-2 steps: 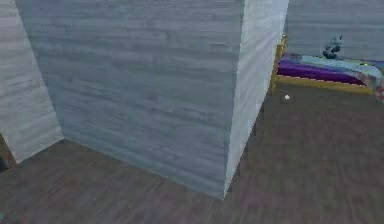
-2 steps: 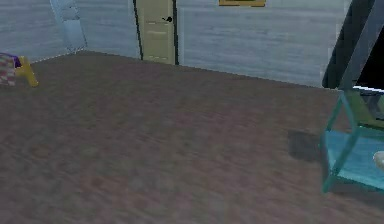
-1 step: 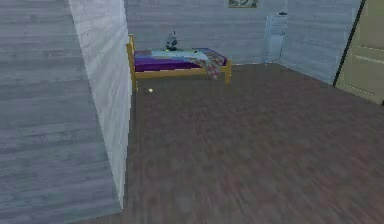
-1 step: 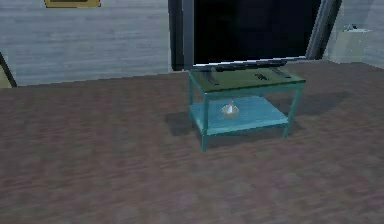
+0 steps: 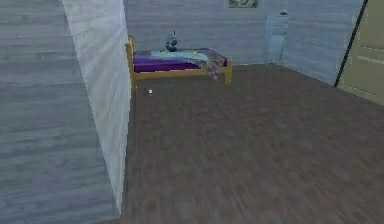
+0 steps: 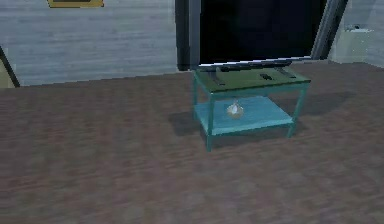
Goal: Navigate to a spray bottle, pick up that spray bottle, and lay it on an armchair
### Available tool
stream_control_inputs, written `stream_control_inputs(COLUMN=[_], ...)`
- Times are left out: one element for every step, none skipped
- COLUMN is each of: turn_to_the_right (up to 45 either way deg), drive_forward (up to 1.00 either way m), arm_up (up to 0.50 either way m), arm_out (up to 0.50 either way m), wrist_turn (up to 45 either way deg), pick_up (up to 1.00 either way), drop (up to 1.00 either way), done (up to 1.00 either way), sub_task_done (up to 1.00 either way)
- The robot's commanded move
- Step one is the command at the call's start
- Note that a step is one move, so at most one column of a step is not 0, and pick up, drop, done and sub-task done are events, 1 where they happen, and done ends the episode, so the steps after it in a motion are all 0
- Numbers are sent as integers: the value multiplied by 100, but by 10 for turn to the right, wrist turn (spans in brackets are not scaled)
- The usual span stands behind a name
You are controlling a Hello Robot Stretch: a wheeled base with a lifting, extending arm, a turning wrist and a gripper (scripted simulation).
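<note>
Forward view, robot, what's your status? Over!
Bed ahead, bare floor between. Wall close on forward view's left. Small pale blob on lower shelf of blue table, too small to name.

Bed (image 5: 180, 64) beyond wall (image 5: 95, 90); television (image 6: 258, 30) on table (image 6: 207, 122); small object (image 6: 234, 109) beneath.

One bed (image 5: 180, 64), one television (image 6: 255, 30), one blue table (image 6: 270, 112)

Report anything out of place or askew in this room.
Little stands out. A small white speck lies alone on the floor near the bed, and the bedding is bunched at one end. The table stands level.
</note>
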Motion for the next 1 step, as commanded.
stream_control_inputs(turn_to_the_right=[-450], drive_forward=[0], arm_up=[0], arm_out=[0], wrist_turn=[0], pick_up=[0], drop=[0], done=[0], sub_task_done=[0])
